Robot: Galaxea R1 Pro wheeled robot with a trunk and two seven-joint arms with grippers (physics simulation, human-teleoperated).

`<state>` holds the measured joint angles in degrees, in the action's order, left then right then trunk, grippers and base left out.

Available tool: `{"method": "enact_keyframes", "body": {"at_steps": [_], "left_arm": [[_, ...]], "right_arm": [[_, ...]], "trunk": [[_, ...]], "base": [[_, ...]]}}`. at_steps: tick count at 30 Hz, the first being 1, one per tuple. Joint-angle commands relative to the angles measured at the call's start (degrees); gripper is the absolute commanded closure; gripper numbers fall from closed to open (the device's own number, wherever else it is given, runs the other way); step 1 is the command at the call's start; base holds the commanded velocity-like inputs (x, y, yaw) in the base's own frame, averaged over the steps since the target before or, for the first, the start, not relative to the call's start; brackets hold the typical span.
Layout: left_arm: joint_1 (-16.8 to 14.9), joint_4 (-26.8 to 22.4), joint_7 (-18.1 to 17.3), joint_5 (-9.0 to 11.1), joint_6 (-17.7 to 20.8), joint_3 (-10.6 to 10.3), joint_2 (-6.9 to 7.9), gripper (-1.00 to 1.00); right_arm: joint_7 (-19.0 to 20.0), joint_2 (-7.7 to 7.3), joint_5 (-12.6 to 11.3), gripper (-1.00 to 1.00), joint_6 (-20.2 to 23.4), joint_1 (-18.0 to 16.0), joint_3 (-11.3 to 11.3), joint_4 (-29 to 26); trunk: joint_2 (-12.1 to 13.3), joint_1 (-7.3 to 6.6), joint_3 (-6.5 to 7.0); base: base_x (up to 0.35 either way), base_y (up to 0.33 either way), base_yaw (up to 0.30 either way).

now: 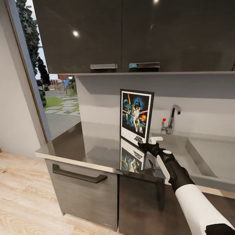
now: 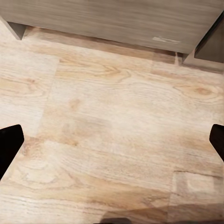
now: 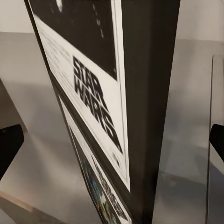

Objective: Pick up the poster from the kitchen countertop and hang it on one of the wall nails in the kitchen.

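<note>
The poster [image 1: 136,116] stands upright on the kitchen countertop [image 1: 75,143], left of the tap, with its picture mirrored in the glossy slab. My right gripper [image 1: 148,143] is at its lower right corner, open. In the right wrist view the poster [image 3: 93,93] shows edge-on with the "STAR WARS" title, between two widely spread fingertips [image 3: 9,144]. My left gripper [image 2: 112,144] hangs open over the wooden floor [image 2: 116,93], holding nothing. The wall nails are out of view.
A chrome tap [image 1: 173,119] and sink basin [image 1: 209,153] lie right of the poster. Dark upper cabinets [image 1: 130,32] overhang the counter. Handled lower cabinets [image 1: 78,174] stand below. A glazed opening [image 1: 49,88] onto a garden is at the left.
</note>
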<state>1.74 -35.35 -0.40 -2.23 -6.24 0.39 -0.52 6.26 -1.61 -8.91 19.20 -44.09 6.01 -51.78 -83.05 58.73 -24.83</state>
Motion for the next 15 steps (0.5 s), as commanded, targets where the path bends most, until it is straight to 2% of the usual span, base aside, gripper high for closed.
{"method": "enact_keyframes", "body": {"at_steps": [1, 15], "left_arm": [[0.0, -0.1, 0.0, -0.2, -0.1, 0.0, -0.01, -1.0], [0.0, -0.1, 0.0, -0.3, -0.1, 0.0, -0.01, -1.0]], "right_arm": [[-0.1, -0.06, -0.6, -1.0, 0.3, 0.0, 0.1, -0.1], [-0.1, -0.06, -0.6, -1.0, 0.3, 0.0, 0.1, -0.1]], "trunk": [[0.0, 0.0, -0.05], [0.0, 0.0, -0.05]], "base": [[0.0, 0.0, 0.0], [0.026, 0.0, 0.0]]}}
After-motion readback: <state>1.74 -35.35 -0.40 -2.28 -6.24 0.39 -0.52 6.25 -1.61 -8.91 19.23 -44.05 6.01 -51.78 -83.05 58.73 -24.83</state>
